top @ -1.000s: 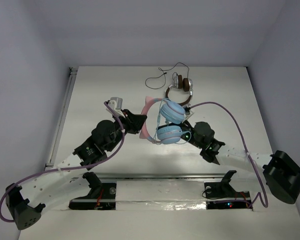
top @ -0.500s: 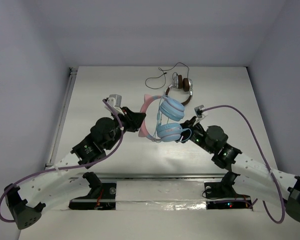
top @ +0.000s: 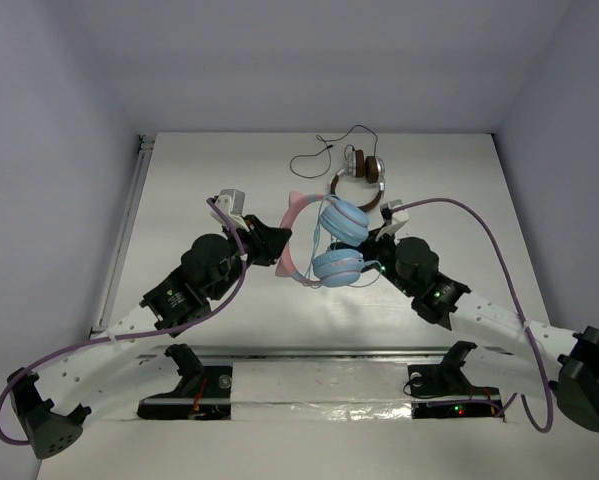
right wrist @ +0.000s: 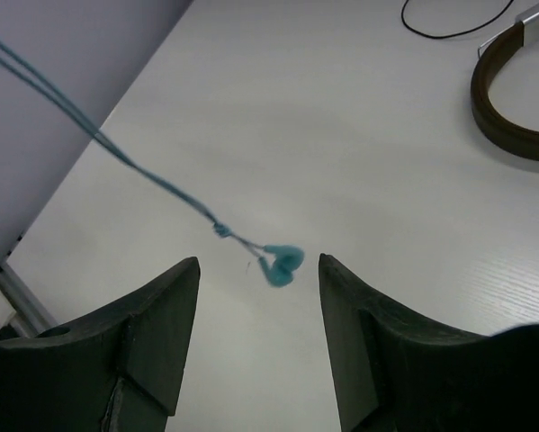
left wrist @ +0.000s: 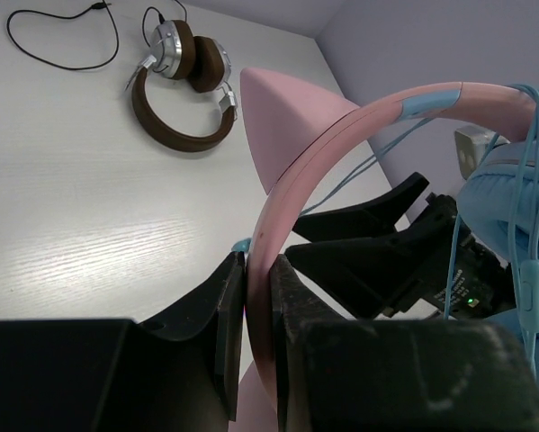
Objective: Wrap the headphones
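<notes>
Gripping headphones (left wrist: 359, 130), left end effector (left wrist: 258, 270) hides lower band.

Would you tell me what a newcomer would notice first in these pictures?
The pink cat-ear headphones in the middle, the left gripper shut on their headband. The right gripper stands open beside them, the blue cable end dangling just ahead. Brown-and-silver headphones lie farther back.
</notes>
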`<state>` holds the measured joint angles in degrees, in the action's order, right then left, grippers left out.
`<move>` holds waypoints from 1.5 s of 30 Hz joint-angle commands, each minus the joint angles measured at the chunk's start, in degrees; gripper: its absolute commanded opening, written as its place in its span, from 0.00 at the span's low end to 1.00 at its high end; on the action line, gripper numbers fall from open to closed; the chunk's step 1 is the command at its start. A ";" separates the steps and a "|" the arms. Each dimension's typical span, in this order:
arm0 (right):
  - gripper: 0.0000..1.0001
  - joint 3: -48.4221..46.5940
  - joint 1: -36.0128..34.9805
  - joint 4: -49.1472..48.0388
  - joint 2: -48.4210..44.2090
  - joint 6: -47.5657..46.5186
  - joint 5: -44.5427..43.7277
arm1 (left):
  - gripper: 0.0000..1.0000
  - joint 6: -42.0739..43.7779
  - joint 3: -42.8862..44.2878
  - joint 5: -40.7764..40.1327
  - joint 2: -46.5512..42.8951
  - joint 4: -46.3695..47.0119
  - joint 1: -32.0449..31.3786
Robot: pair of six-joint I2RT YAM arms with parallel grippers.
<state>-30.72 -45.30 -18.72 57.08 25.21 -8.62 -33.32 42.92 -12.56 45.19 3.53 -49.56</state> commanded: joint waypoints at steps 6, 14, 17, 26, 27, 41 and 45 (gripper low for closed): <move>0.60 -4.61 0.47 -6.50 8.04 -3.15 6.41 | 0.00 -2.19 4.28 2.18 -1.59 6.14 -0.36; 0.58 -1.71 0.47 -18.18 10.42 -3.50 8.18 | 0.00 -2.63 4.46 3.06 -1.60 6.14 -0.36; 0.58 -2.94 0.47 -17.06 11.65 -5.08 6.43 | 0.00 -2.63 4.54 3.06 -1.60 6.14 -0.36; 0.56 -5.14 1.00 -11.43 11.92 -6.05 -1.13 | 0.00 -2.54 5.07 3.42 -1.51 6.49 -0.36; 0.55 -4.79 1.00 -11.60 11.74 -5.96 -0.96 | 0.00 -2.54 5.07 3.59 -1.42 6.58 -0.36; 0.00 -0.84 1.00 -18.80 13.41 3.16 7.21 | 0.00 -2.62 5.86 -0.62 -0.63 8.16 -0.36; 0.00 2.33 1.00 -23.02 13.94 8.35 12.05 | 0.00 -2.63 5.95 -3.78 0.77 10.53 -0.36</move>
<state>-30.55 -44.60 -35.46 71.31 28.62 -0.78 -33.76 44.84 -13.06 45.67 4.43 -49.56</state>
